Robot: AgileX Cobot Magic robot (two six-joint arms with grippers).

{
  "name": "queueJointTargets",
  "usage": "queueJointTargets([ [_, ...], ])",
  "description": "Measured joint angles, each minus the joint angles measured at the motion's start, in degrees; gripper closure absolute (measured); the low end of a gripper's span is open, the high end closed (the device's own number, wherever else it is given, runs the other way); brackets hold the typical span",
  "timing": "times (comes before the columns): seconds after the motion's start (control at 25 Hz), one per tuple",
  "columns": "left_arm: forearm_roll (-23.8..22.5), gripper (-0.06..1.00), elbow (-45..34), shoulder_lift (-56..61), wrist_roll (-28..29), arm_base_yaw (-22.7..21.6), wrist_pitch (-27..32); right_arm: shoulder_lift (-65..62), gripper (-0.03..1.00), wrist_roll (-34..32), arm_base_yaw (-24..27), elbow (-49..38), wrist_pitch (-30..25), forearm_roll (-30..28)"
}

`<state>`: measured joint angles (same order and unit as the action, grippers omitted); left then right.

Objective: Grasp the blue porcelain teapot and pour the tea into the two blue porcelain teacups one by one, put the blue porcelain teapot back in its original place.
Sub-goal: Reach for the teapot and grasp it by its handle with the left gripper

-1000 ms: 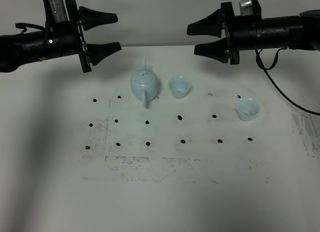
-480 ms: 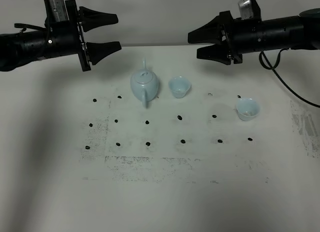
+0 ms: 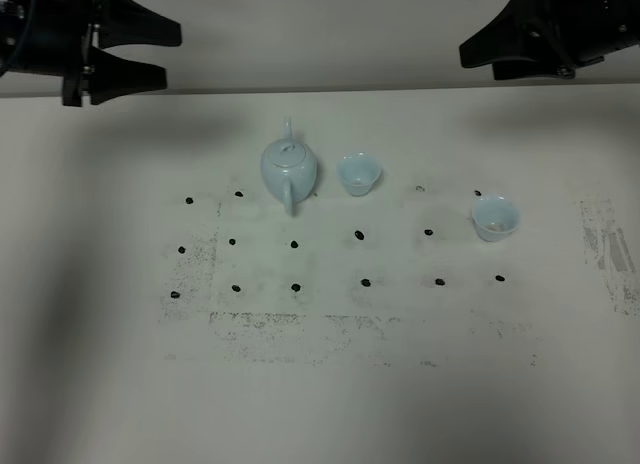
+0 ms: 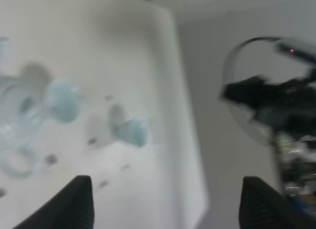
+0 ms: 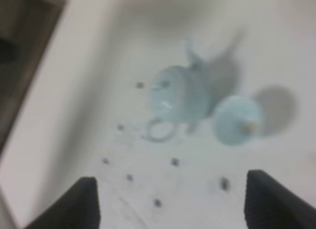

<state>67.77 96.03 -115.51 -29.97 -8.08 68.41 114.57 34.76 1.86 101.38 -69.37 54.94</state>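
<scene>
exterior high view shows the blue porcelain teapot point(image 3: 290, 166) upright on the table point(image 3: 100, 364), its loop handle point(image 3: 289, 197) turned to the near side and its spout point(image 3: 289, 130) to the far side. the first teacup point(image 3: 359, 173) stands just beside the teapot on the right arm's side. the second teacup point(image 3: 495, 218) sits well beyond it on that same side, slightly nearer.

you're drawing both arms back, up and away from the tea set. the left gripper point(image 3: 172, 54) and right gripper point(image 3: 478, 60) hang high behind the teapot, each with fingers spread wide and nothing between them.

keep both claws moving back, clear of the loop handle and the round body, and leave the pot where it stands.
</scene>
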Motion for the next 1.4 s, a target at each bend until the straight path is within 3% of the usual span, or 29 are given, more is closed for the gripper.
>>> queueJointTargets([
  [0.32, -23.75, 0.35, 0.0, 13.74, 8.09, -0.62, -1.96, -11.83, 0.37, -8.02, 0.09, -1.83, -0.2, -15.55],
  [0.52, -32.98, 0.35, 0.0, 16.56, 12.09, -0.62, -3.11, -22.22, 0.37, -12.05, 0.09, -11.75, 0.78, -24.13],
  [0.8, -35.83, 0.35, 0.0, 16.83, 12.92, -0.62, -3.56, -43.41, 0.37, -24.62, -0.1, -25.28, 11.92, -41.88],
  [1.04, -36.17, 0.35, 0.0, 16.94, 12.98, -0.62, -5.22, -61.85, 0.38, -36.61, -6.59, -36.28, 13.94, -60.55],
  [1.2, -36.17, 0.35, 0.0, 16.94, 12.98, -0.62, -6.1, -72.61, 0.38, -39.86, -9.99, -45.69, 13.06, -65.19],
  [1.4, -36.17, 0.35, 0.0, 16.94, 12.98, -0.62, -6.52, -85.14, 0.38, -40.03, -10.72, -57.33, 11.21, -63.32],
])
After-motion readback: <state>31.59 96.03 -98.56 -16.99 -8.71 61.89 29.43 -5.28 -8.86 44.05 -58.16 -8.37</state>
